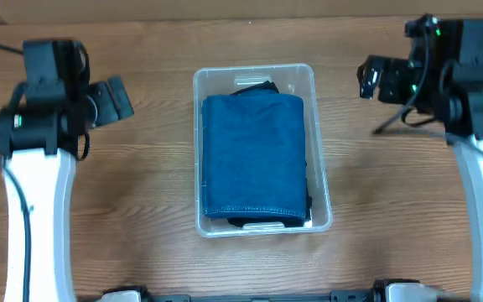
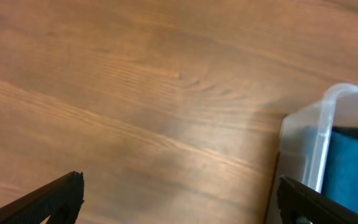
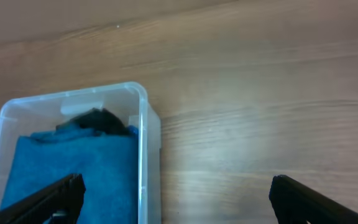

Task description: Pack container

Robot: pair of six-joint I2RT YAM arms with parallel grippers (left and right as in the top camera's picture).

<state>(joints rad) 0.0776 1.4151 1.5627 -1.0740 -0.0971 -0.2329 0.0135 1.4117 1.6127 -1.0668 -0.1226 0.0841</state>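
Observation:
The clear plastic container (image 1: 321,197) stands in the middle of the wooden table. A folded blue cloth (image 1: 254,155) fills it, with something black showing at its far and near ends. My left gripper (image 1: 117,98) is open and empty, raised to the left of the container. In the left wrist view its fingers (image 2: 179,196) frame bare table, with the container's corner (image 2: 319,134) at the right. My right gripper (image 1: 367,77) is open and empty, raised to the right of the container. In the right wrist view its fingers (image 3: 176,196) span the container's wall (image 3: 143,149) and the blue cloth (image 3: 73,168).
The wooden table (image 1: 141,210) stretches on both sides of the container. The arms' white links (image 1: 40,218) stand at the left and right edges. Cables hang by the right arm (image 1: 409,113).

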